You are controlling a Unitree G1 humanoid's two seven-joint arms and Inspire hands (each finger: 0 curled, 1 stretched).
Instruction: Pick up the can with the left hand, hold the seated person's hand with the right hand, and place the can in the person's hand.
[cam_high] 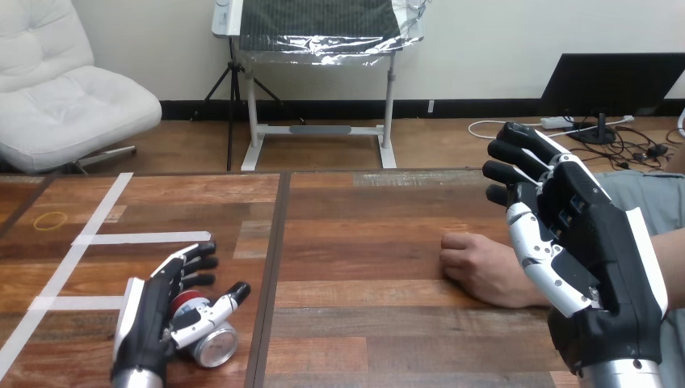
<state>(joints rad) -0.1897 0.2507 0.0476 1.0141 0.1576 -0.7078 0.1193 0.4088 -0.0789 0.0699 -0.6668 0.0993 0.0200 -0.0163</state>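
Note:
A red can [212,343] with a silver end lies on its side on the wooden table [363,242] at the lower left. My left hand [149,311] rests over it, fingers bent at the knuckles and pointing right, thumb reaching across the can's top without closing on it. The person's hand [478,268] lies on the table at the right, curled in a loose fist, knuckles toward the middle. My right hand [586,242] hovers just right of and above that hand, open with relaxed fingers, covering the person's wrist from view. I see no contact between them.
White tape lines [137,238] cross the table's left part, and a yellow rubber band [54,219] lies near the far left edge. A dark seam [271,275] runs front to back between the two tabletops, just right of the can.

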